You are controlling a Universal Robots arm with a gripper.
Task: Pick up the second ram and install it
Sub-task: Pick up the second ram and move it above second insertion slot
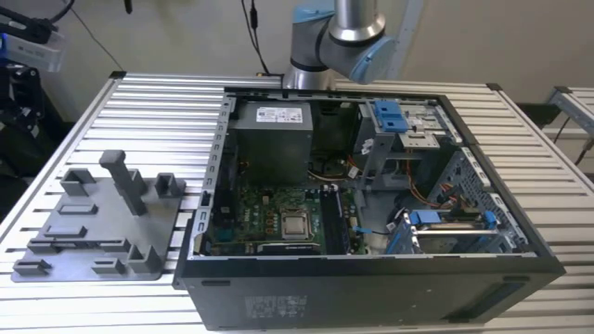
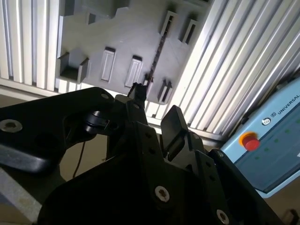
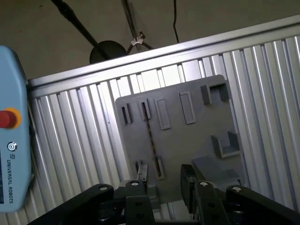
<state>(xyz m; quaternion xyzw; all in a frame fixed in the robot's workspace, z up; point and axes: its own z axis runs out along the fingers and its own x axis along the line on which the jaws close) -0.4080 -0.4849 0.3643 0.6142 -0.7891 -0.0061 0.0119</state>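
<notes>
The second ram (image 3: 151,136) is a thin dark stick standing on edge in a long slot of the grey holder plate (image 3: 187,140). In the second wrist view the ram (image 2: 157,55) shows in the same plate (image 2: 126,33). My gripper (image 3: 164,180) hangs well above the plate, roughly over one end of the stick, open, with nothing between its black fingers (image 3: 188,182). The second wrist view also has the gripper (image 2: 154,110) apart from the ram. On the exterior view's left lies the holder plate (image 1: 102,223). The open computer case (image 1: 371,271) with its green motherboard (image 1: 278,216) stands in the middle.
Everything sits on a table of aluminium slats (image 1: 158,104). A light-blue pendant (image 2: 272,140) with a red button lies beyond the table edge, pendant (image 3: 11,140). Inside the case are a power supply (image 1: 269,139), blue drive brackets (image 1: 394,115) and loose cables. Upright grey posts (image 1: 125,181) rise from the holder plate.
</notes>
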